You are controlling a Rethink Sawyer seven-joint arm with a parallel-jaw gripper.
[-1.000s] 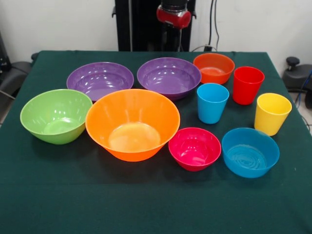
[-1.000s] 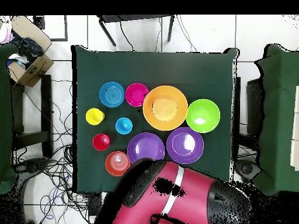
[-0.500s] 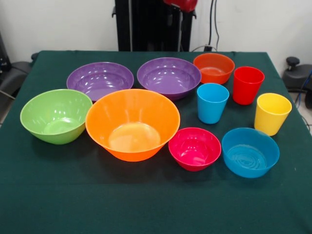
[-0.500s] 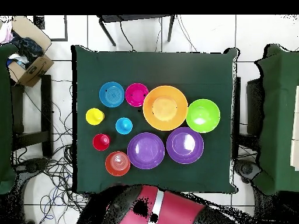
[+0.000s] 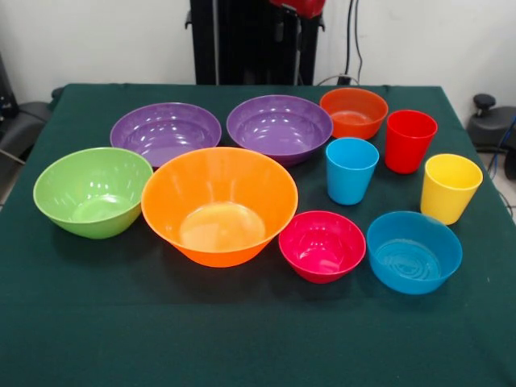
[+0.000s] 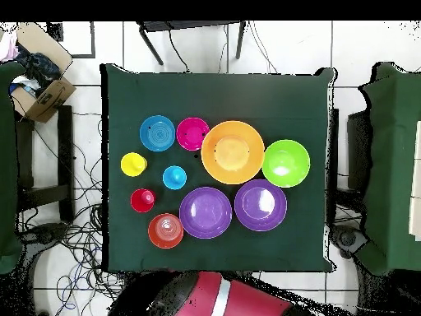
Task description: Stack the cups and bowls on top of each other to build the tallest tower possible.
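Looking across the table [image 5: 242, 339], we see nothing stacked: all bowls and cups stand apart on the green cloth. The large orange bowl [image 5: 219, 205] sits near the middle, the lime green bowl [image 5: 93, 191] toward one side edge, and the blue cup [image 5: 351, 170], red cup [image 5: 409, 141] and yellow cup [image 5: 449, 188] toward the other. Only a red part of the arm [image 6: 222, 298] shows, perhaps its elbow; we cannot tell the tool's state.

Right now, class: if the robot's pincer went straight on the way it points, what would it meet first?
Cannot be settled: the pincer itself does not show. Only the red arm appears, beyond the green-clothed table's edge, over none of the plastic bowls or cups.
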